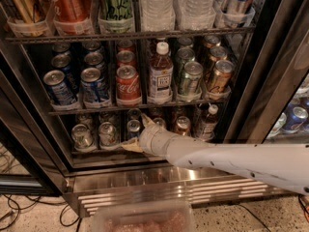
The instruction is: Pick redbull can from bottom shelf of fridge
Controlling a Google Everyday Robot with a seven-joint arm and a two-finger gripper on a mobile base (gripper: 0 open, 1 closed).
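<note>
The fridge [244, 88] stands open, with dark racks of drinks. On the bottom shelf [96, 151] small cans stand in rows. The redbull can [133, 128], slim with a silver top, stands in the middle of that shelf. My gripper [136, 133], at the end of the white arm [231, 161], reaches in from the lower right. It is open: one cream finger [146, 120] is to the can's upper right and the other [127, 146] is at its lower left. The can's lower body is hidden behind the gripper.
Silver cans [107, 133] stand to the left of the redbull can, and a copper can [182, 125] and a small bottle [208, 121] to its right. The rack above [135, 105] holds Coca-Cola and blue cans. The steel base panel [145, 178] lies below, a clear plastic bin [140, 219] in front and cables [19, 211] on the floor.
</note>
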